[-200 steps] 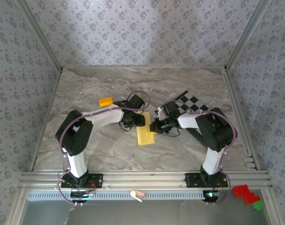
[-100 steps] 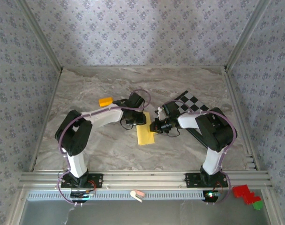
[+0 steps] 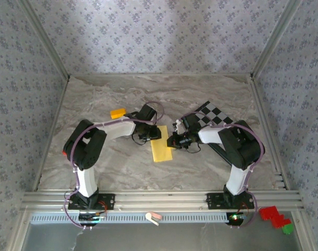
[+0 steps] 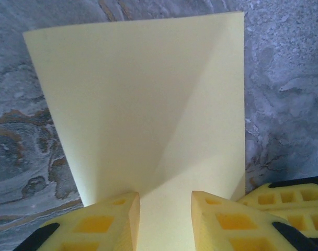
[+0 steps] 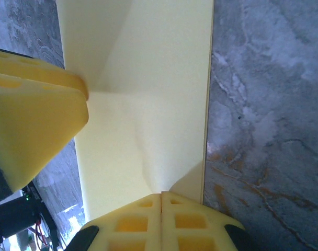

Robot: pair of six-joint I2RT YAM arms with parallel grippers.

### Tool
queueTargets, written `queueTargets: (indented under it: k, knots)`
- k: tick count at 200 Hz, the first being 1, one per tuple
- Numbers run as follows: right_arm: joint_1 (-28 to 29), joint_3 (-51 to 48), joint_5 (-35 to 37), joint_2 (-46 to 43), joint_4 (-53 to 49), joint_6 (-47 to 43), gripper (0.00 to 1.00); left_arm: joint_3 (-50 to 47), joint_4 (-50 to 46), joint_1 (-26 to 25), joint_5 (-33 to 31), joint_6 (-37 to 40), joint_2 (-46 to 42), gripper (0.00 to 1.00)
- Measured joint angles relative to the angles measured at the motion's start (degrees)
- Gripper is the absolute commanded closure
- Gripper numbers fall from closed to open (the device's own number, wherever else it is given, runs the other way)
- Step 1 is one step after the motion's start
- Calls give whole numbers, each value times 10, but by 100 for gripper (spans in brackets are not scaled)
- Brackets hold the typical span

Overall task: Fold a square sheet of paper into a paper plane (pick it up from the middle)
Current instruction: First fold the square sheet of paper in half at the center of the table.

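Top external view: the square sheet of paper [image 3: 161, 150], pale yellow, lies on the marbled table [image 3: 122, 167] between the two arms and appears as a slightly tilted oblong. The left gripper [image 3: 155, 136] stands at the sheet's far left corner and the right gripper [image 3: 172, 141] at its right edge, the two close together. A small orange block [image 3: 117, 113] sits on the table beyond the left arm, apart from the sheet. A black-and-white checkered board [image 3: 215, 116] lies under the right arm. Left wrist view: the left gripper's yellow foam fingers [image 4: 114, 219] stand partly apart, with the sheet running between and beneath them. Shaded creases fan out from that gap. Whether the fingers actually clamp the paper cannot be told. Right wrist view: the right gripper's fingertips meet with no gap, set on the sheet's edge. The paper lifts in a small flap beside them and appears pinched. One finger of the left gripper presses the sheet at the left, creases spreading from its tip.
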Motion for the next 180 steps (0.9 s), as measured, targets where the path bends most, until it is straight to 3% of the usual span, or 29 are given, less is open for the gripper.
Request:
queueTargets:
  k: [120,180]
  knots:
    - [0,-1,4,-2,0,0,100,-35,47,25,46,-1,-5,62]
    - [1,-1,6,-2,0,0,100,-111,109,23,96,-50,-47,63]
